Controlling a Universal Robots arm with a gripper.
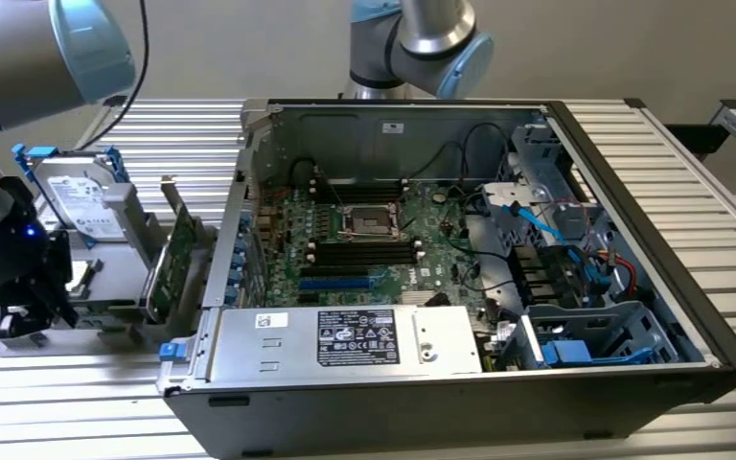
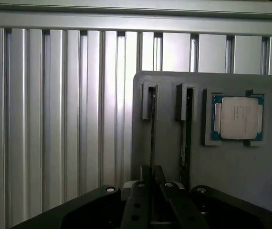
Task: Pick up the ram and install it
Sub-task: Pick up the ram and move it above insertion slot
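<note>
Apparently, gripper [image 2: 152,175] pinching thin edge-on ram [image 2: 152,129], its near end hidden, grey holder [image 2: 231,176] cut off.

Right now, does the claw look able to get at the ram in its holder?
Likely yes: the claw looks closed on the ram standing in the grey holder; nothing blocks it.

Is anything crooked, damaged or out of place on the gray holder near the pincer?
Nothing stands out. The ram and the second stick stand straight in the slots of the gray holder, the processor lies flat in its recess, and the pincer appears shut on the ram.
</note>
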